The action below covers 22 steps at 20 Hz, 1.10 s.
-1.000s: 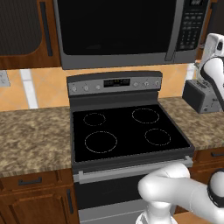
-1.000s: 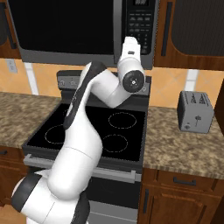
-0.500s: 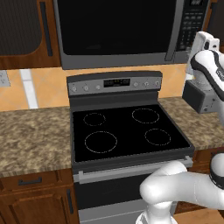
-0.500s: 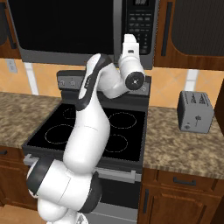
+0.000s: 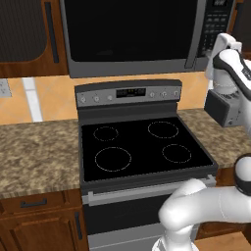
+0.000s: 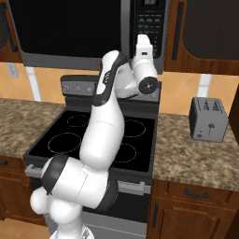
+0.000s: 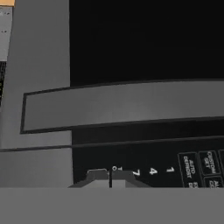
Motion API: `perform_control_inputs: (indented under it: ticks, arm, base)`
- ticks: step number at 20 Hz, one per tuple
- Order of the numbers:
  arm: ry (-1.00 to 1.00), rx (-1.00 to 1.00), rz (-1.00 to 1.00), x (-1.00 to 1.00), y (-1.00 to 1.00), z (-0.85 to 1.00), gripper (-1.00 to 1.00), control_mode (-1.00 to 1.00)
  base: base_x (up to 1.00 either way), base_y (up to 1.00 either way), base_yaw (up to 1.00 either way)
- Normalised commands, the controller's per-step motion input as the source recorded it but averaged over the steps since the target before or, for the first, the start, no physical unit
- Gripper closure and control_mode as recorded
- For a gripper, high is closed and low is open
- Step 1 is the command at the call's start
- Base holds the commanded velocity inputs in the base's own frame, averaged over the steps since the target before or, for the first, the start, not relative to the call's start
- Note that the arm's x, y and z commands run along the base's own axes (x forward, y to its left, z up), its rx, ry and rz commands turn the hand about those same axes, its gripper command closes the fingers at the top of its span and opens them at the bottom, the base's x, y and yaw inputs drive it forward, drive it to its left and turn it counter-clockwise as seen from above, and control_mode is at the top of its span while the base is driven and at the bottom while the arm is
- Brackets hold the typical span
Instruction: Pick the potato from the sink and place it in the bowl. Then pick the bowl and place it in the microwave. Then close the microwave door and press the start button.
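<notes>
Evidently the fingers had just snapped together: the gripper (image 7: 110,178) stood clenched on nothing, its two dark tips pressed flat against each other right up by the keypad (image 7: 175,168). A second before, those jaws had been spread wide. In that same second the arm (image 6: 105,130) had risen and stretched further toward the wall, so that the hand (image 6: 143,60) now sat against the control strip on the right side of the microwave (image 5: 132,37), where earlier it had hung a little lower and farther off.

From the hand's own camera, rolled onto its side, I could read the digits 7, 4 and 1 just beyond the closed tips, with the grey handle bar (image 7: 122,105) of the microwave door (image 5: 122,29) running across above them.

The door looked flush with the frame, its dark glass hiding whatever was inside, so I could not see the bowl or the potato from where I stood; presumably they were behind it. The stove (image 5: 142,147) below lay bare, and the toaster (image 6: 208,119) stood untouched on the counter (image 6: 200,158) to the right.

To my eye a closed claw made a blunt poking tool, which suited the last step: pressing start. Whether the tips were lined up on that very button I could not tell.
</notes>
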Motion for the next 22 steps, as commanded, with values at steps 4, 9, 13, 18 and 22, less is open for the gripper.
perform_control_inputs:
  ticks: [4,9,13,18,22]
  arm:
    - [0.0,0.0,0.0,0.47,-0.05,0.0,1.0,-1.0]
    - [0.0,0.0,0.0,0.44,-0.08,0.0,1.0,-1.0]
    - [-0.05,0.0,0.02,-0.06,-0.08,-0.01,1.0,-1.0]
    - [-0.05,0.02,0.05,-1.0,0.0,0.0,1.0,-1.0]
    - [0.0,0.0,0.08,-1.0,0.0,-0.08,1.0,-1.0]
  base:
    - [0.0,0.0,0.0]
    - [0.0,0.0,0.0]
    - [0.0,0.0,0.0]
    - [0.0,0.0,0.0]
    - [0.0,0.0,0.0]
